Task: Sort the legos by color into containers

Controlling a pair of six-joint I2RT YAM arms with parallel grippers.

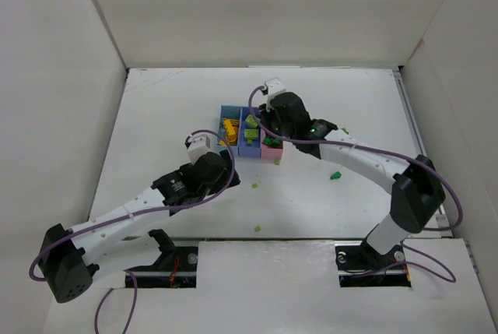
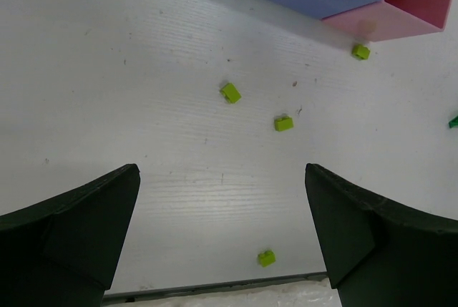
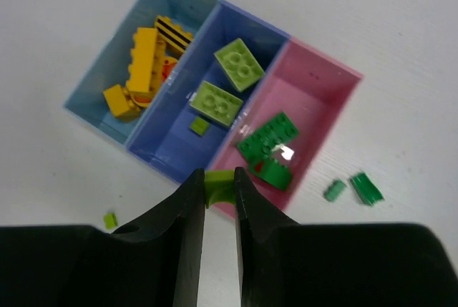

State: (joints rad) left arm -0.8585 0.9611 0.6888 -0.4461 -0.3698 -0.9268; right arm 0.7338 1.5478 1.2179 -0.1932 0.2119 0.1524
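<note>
The containers form one tray of three joined bins. The light blue bin (image 3: 169, 1) holds yellow legos (image 3: 143, 56), the periwinkle bin (image 3: 166, 144) lime green ones (image 3: 238, 64), and the pink bin (image 3: 316, 91) dark green ones (image 3: 268, 139). My right gripper (image 3: 219, 178) hangs over the tray's near edge, at the wall between periwinkle and pink, shut on a small lime green lego (image 3: 220, 185). My left gripper (image 2: 220, 171) stands wide open above the table with nothing between its fingers. Loose lime legos (image 2: 230, 92) (image 2: 283, 123) lie ahead of it.
More lime pieces lie at the pink bin's corner (image 2: 361, 51) and near the table's front edge (image 2: 267, 257). Two dark green pieces (image 3: 334, 190) (image 3: 366, 187) rest on the table right of the pink bin. White walls enclose the table (image 1: 156, 131).
</note>
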